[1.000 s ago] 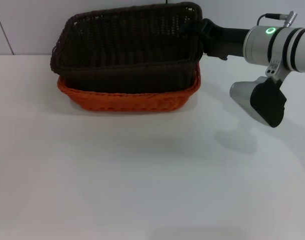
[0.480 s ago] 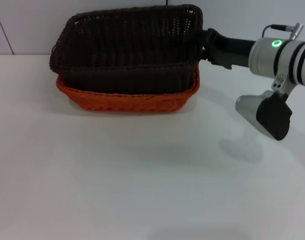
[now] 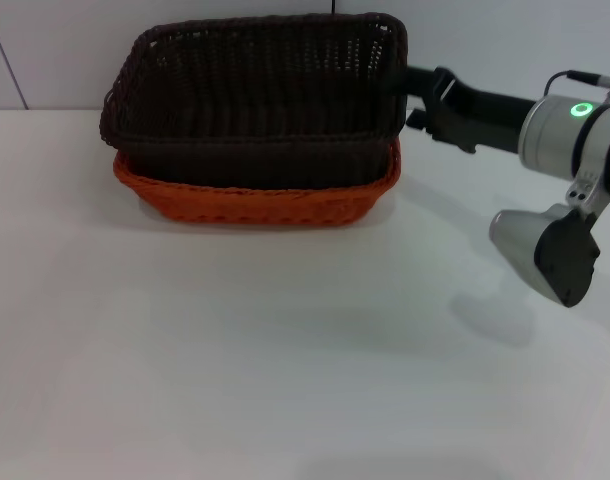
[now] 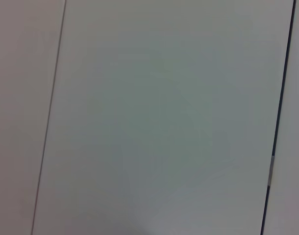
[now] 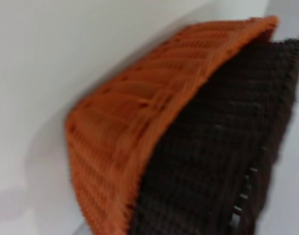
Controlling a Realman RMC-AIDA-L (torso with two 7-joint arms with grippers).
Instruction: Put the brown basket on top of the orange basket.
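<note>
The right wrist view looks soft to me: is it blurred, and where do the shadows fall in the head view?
Right wrist view: yes, the weave of the orange basket and brown basket is smeared. Head view: sharper, with soft shadows on the table under the baskets and below the right arm's camera housing; right gripper at the brown rim. Left wrist view: only plain panels.

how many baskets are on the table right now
2. The orange basket rests on the white table near its far edge. The brown basket sits nested in it, rising above its rim. The right gripper is at the brown basket's right end. No others show.
</note>
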